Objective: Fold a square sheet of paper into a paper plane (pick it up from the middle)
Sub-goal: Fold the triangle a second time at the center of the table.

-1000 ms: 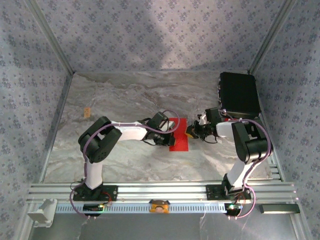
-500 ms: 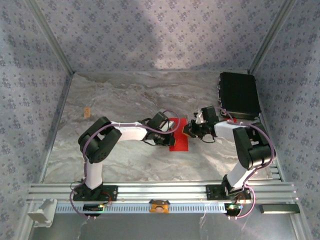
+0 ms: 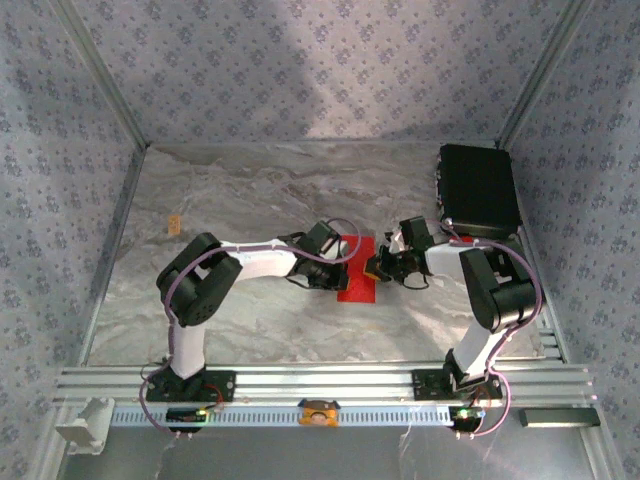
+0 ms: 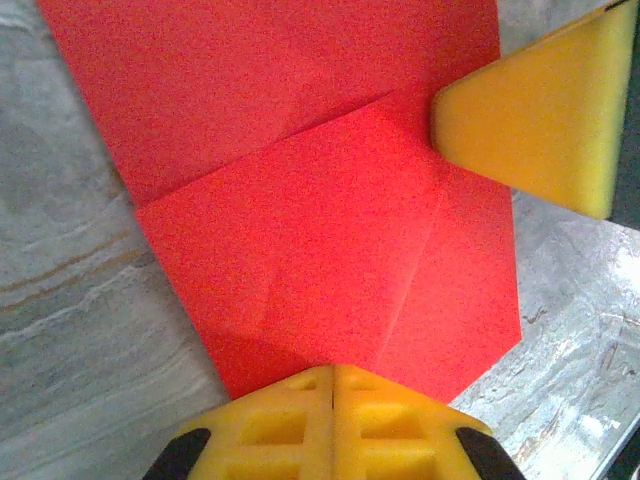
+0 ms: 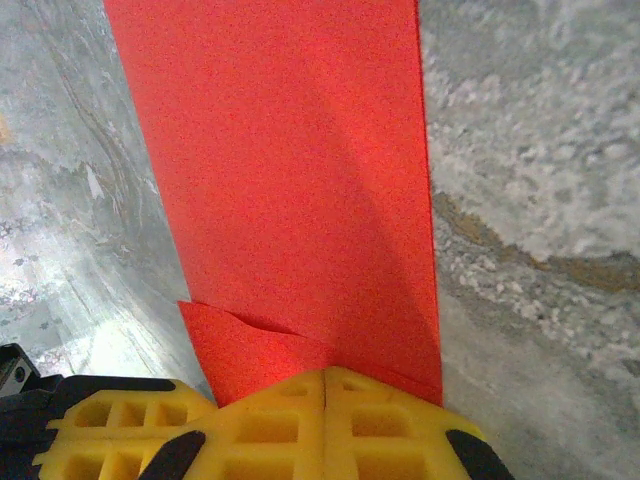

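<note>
Thin bright red folded paper sheet (image 3: 358, 285) lying flat on grey table (image 3: 250, 200), left of black box (image 3: 478, 188). Left pincer (image 4: 332, 372) and right pincer (image 5: 325, 375) both pinched closed, pressing paper edges. One pushing harder: paper maybe sliding, crease going crooked.

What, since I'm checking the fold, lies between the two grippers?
The square sheet of paper, partly folded, lies flat between the left gripper and the right gripper, as the top external view shows.
</note>
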Robot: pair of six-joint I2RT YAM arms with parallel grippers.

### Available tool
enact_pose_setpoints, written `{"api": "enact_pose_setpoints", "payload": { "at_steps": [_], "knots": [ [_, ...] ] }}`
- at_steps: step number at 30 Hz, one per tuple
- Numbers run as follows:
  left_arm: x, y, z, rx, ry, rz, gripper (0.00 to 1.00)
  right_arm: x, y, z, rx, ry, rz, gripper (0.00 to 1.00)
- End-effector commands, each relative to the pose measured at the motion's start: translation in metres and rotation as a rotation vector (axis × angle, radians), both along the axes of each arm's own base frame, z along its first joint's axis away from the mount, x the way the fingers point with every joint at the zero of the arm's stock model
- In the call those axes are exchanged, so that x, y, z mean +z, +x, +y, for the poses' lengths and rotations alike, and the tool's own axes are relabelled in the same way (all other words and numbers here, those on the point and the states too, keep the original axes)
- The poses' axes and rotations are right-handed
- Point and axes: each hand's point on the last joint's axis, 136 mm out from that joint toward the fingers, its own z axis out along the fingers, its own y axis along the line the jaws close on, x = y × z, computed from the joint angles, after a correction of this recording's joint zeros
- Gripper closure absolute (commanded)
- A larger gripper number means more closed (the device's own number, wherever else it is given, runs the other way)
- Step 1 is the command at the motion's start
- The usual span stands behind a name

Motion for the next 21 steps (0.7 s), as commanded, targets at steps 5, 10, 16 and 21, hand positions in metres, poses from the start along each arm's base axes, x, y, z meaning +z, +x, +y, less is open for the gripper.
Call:
{"api": "enact_pose_setpoints", "payload": {
  "at_steps": [5,10,16,21],
  "knots": [
    [0.033,0.006,-0.028,-0.037,-0.089,-0.010,0.95,-0.021,-0.010,-0.014,-0.026,-0.070,0.057,1.00],
    [0.024,0.006,-0.043,-0.063,-0.119,0.036,0.95,-0.022,-0.011,-0.014,-0.027,-0.070,0.056,1.00],
    [-0.004,0.003,-0.036,-0.046,-0.065,0.095,0.94,-0.023,-0.011,-0.013,-0.028,-0.068,0.059,1.00],
    [-0.017,-0.003,-0.023,-0.059,0.006,0.107,0.94,-0.023,-0.011,-0.014,-0.028,-0.069,0.057,1.00]
  ]
}}
